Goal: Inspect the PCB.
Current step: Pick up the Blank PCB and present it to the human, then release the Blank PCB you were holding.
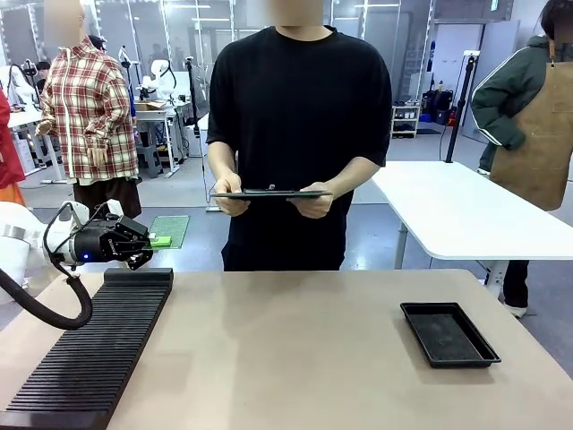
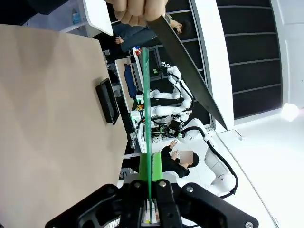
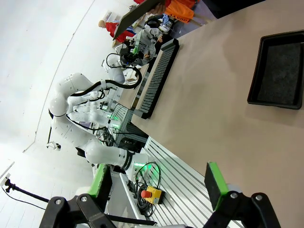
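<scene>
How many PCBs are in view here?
1. The PCB is held in the shut left pincer, near the far end of the slotted rack. More could be hidden in the rack's slots.

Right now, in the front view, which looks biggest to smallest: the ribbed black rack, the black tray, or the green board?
1. ribbed black rack, largest by far.
2. black tray.
3. green board, smallest: its broad face shows, but only as a small panel.
</scene>
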`<act>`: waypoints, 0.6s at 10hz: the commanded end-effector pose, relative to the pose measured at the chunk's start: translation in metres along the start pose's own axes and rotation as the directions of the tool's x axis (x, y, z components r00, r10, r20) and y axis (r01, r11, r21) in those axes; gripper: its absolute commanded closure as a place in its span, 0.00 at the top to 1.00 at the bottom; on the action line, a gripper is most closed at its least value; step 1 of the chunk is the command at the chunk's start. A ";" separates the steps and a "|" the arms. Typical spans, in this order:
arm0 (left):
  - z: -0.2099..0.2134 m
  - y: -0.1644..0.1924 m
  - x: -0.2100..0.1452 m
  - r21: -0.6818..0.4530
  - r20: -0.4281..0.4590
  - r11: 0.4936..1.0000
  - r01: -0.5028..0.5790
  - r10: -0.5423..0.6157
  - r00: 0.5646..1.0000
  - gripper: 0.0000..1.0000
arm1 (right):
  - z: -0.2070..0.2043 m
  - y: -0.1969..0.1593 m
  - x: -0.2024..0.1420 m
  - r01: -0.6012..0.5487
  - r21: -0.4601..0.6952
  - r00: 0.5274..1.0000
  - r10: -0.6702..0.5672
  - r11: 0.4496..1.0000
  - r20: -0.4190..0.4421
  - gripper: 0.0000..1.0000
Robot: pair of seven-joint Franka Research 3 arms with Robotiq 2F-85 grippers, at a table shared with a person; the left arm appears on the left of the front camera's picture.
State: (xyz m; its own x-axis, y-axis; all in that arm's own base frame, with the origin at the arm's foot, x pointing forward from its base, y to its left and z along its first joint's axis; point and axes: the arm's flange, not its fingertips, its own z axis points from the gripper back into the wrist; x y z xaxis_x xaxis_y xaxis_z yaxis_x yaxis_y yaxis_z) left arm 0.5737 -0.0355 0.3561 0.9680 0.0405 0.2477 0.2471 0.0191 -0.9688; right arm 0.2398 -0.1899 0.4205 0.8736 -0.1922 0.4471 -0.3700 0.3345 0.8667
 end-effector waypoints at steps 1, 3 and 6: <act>0.000 -0.004 -0.003 -0.004 -0.001 1.000 0.003 -0.003 1.000 0.03 | 0.002 0.000 0.000 -0.018 0.008 1.000 0.018 1.000 0.001 1.00; 0.000 -0.004 -0.003 -0.004 -0.001 1.000 0.003 -0.003 1.000 0.03 | 0.002 0.000 0.000 -0.018 0.008 1.000 0.018 1.000 0.001 1.00; 0.000 -0.004 -0.003 -0.004 -0.001 1.000 0.003 -0.003 1.000 0.03 | 0.002 0.000 0.000 -0.018 0.008 1.000 0.018 1.000 0.001 1.00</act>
State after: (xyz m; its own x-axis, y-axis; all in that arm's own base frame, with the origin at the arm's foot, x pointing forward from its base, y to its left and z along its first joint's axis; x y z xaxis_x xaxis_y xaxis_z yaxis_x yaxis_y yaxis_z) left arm 0.5737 -0.0355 0.3561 0.9680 0.0405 0.2477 0.2471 0.0190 -0.9688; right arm 0.2398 -0.1899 0.4205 0.8736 -0.1922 0.4472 -0.3701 0.3345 0.8667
